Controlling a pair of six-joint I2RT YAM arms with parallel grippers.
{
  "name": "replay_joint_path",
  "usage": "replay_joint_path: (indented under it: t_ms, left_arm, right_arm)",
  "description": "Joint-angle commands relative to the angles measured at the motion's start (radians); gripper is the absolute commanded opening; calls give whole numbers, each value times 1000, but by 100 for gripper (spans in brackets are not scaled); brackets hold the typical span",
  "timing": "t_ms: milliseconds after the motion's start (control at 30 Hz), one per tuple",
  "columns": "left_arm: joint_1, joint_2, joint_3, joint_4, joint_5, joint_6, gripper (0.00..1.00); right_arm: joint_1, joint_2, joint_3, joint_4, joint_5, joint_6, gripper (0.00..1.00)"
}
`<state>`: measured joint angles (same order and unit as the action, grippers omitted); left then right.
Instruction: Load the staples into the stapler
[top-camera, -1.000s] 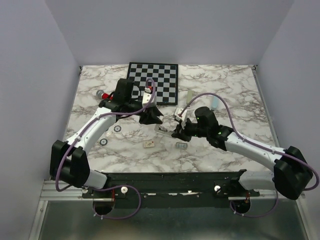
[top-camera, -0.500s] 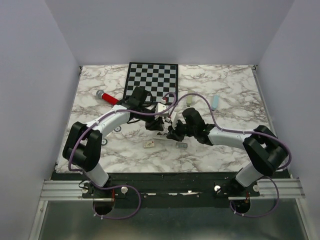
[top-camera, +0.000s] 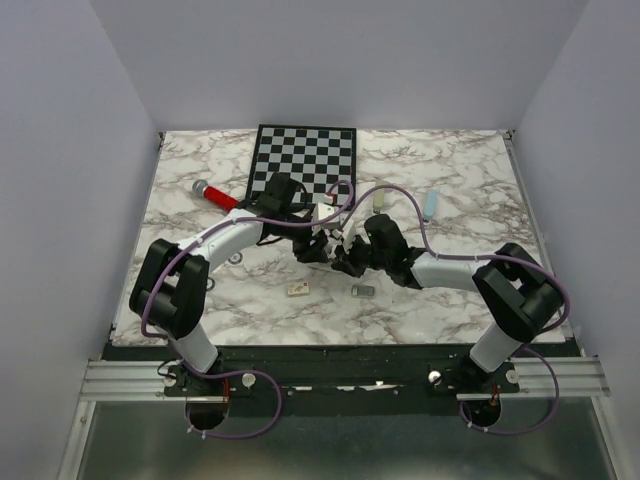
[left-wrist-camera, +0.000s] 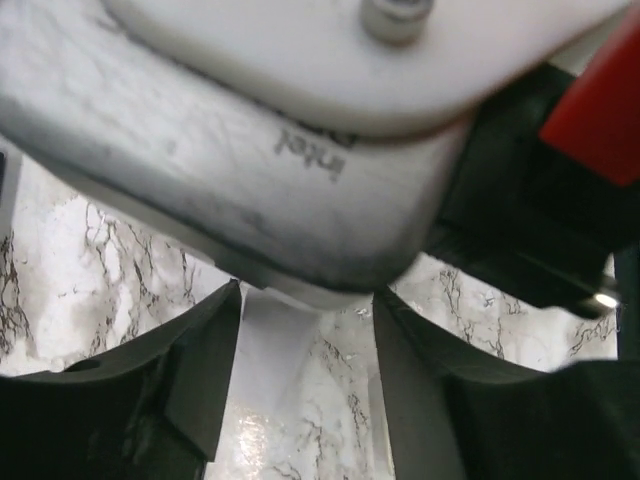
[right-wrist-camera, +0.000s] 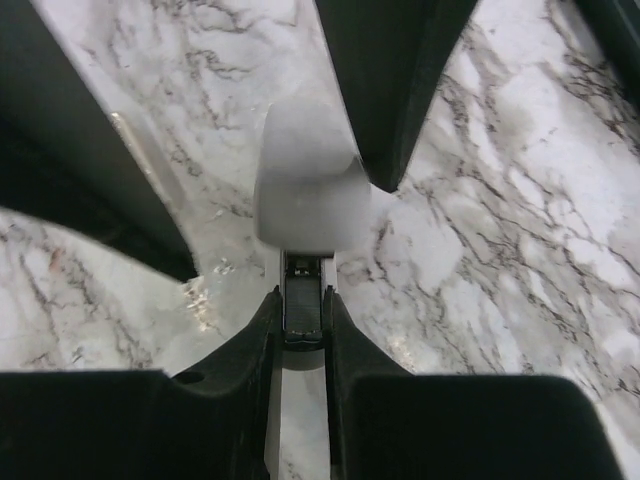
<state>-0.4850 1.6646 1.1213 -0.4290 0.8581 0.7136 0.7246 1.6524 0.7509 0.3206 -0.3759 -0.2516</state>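
Observation:
The stapler (top-camera: 327, 257) lies at the table's middle between both grippers, mostly hidden in the top view. In the right wrist view its grey cap (right-wrist-camera: 310, 190) lies ahead. My right gripper (right-wrist-camera: 303, 335) is shut on its narrow metal staple rail (right-wrist-camera: 303, 300). It also shows in the top view (top-camera: 346, 262). My left gripper (top-camera: 312, 246) is open and straddles the stapler from the far side. A pale strip of the stapler (left-wrist-camera: 270, 340) lies by its left finger (left-wrist-camera: 200, 380). The staples (top-camera: 363, 290), a small silvery block, lie on the marble just in front of the right gripper, held by nothing.
A checkerboard (top-camera: 305, 160) lies at the back. A red marker (top-camera: 215, 195) is at the back left. Two pale tubes (top-camera: 380, 200) (top-camera: 430, 205) lie at the back right. A small beige tag (top-camera: 298, 289) lies near the staples. Small rings (top-camera: 209, 283) lie at the left.
Over the last second both grippers closed in on the stapler at the table's middle, the left coming from beside the checkerboard. Since half a second ago they barely shifted. The staples stayed put.

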Motion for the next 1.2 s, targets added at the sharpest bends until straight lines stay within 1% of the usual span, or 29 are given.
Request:
replay_joint_path:
  t_ms: [0,133,167,233,267,333,367,433,467,500,600,633,700,767,833,1000,1033,1067,1133,1167]
  left_arm:
    - [-58,-17,5,-8,-67,-3,66]
    - [-58,-58,-14,18,-91,-29,73]
    - [-56,-81,-21,47,-102,-40,76]
    - [-56,-109,-55,88,-137,-74,79]
    - [-52,-124,-67,145,-154,-118,79]
    - [-47,-178,-116,205,-198,-179,82]
    - [-46,-221,-136,276,-240,-248,84]
    - [-35,-271,-208,350,-280,-314,87]
    - [-32,-326,-233,424,-330,-357,88]
    - [-29,-353,-283,465,-358,-426,89]
    - [-24,-465,-375,565,-459,-509,92]
    - [-23,-492,-394,576,-491,-549,93]
    - [-21,-573,-446,590,-568,-581,95]
    - [-18,-632,-481,602,-611,-612,97]
    - [-15,-713,-532,602,-675,-623,99]
    - [-7,-866,-607,572,-830,-654,99]
    - [-7,-887,-618,570,-850,-657,99]
    - [-6,-907,-629,575,-905,-658,99]
    - [-4,-954,-661,585,-942,-658,99]
    - [-4,-965,-672,604,-968,-655,99]
  right_arm:
    - [10,21,30,127,72,6,1]
    - [10,27,27,133,84,5,1]
    - [10,29,22,135,89,6,1]
    - [10,30,19,137,109,12,1]
    - [10,35,18,138,115,15,1]
    - [10,35,11,132,126,21,5]
    - [10,35,8,126,137,23,7]
    - [10,32,-1,107,147,34,13]
    - [10,29,-4,100,160,37,15]
    - [10,21,-7,89,160,44,20]
    - [10,-2,-21,48,173,63,29]
    - [10,-9,-22,16,178,72,37]
    - [10,-29,-28,-21,196,87,44]
    - [10,-71,-38,-67,209,98,47]
    - [10,-110,-35,-135,219,103,53]
    - [9,-203,30,-305,230,120,59]
    - [9,-212,72,-375,230,123,61]
    - [9,-212,99,-412,245,124,61]
    - [9,-195,187,-535,241,118,61]
    - [9,-187,215,-563,238,117,61]
